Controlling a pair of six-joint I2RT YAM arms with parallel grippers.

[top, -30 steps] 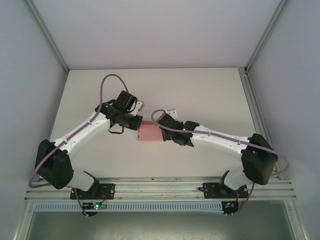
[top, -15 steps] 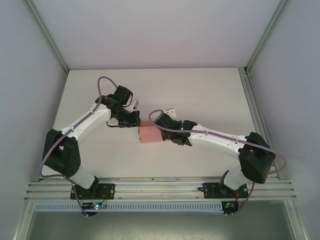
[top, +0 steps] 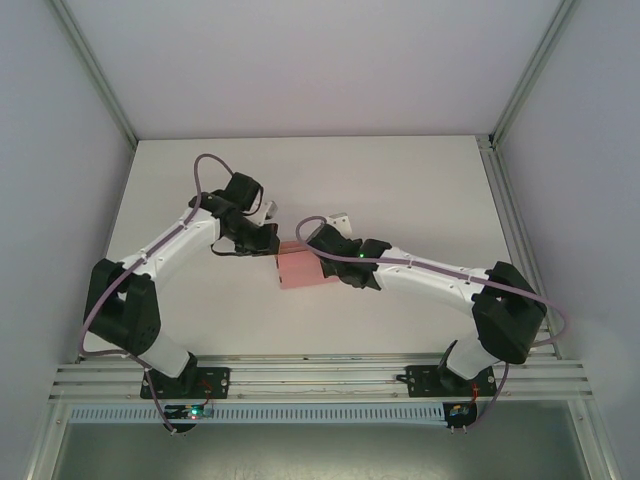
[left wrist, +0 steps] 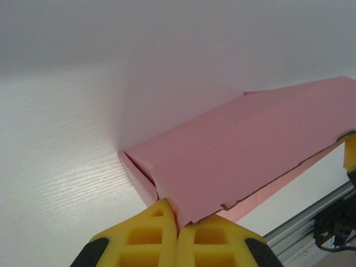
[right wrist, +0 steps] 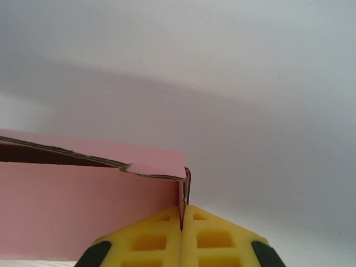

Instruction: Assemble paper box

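The paper box (top: 303, 270) sits in the middle of the picture from above, on the white table (top: 400, 190), right between my two arms.

My left gripper (left wrist: 177, 218) is squeezed closed. In my left wrist picture its yellow fingers (left wrist: 139, 242) meet at the bottom middle, and a corner of the pink lid flap (left wrist: 245, 150) looks pinched between them. From there the flap runs up and away to the right side of the frame. Under it, a little left of the middle, a low pink side wall (left wrist: 136, 175) stands on the table.

My right gripper (right wrist: 182, 216) is squeezed closed too. In my right wrist picture a thin edge of pink card goes straight down between the fingers at the bottom middle, so I think I am holding the box there. To the left, a pink wall covers the lower left of the frame. A flap lies over it, lifted a bit, with a dark gap under it at the left edge.

I think the box is very light. The card is thin and bends easily, so a hard squeeze or a rough pull could crease or rip it. Its cut edges look a little ragged. It is smooth, so it may slide on the table. The best places to hold are the flap edges near the corners, like now, with gentle, even moves from both sides. The lid does not look shut yet.
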